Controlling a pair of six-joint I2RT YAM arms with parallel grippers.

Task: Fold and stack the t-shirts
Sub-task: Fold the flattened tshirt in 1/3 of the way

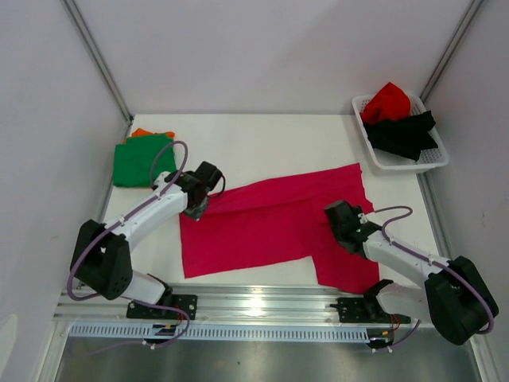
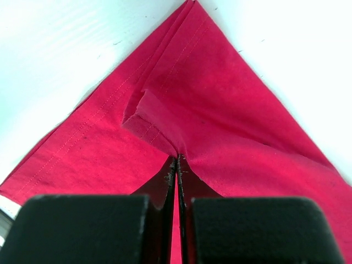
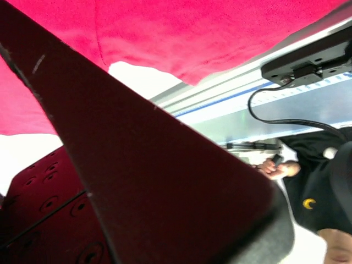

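The left tool [image 2: 177, 159] is clenching a fold of the magenta t-shirt [image 1: 262, 231], which is lying spread across the worktop [image 1: 270, 143]. We cannot tell whether the right tool [image 1: 340, 223] is gripping. We are recommending carrying the fold over level and keeping the cloth taut.

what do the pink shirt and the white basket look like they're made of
The pink shirt is soft cloth, possibly cotton knit, with a matte finish. It shows stitched hems and lies in loose folds. The basket looks like white moulded plastic, since its walls are an even lattice of openings. It is too small here to judge its gloss.
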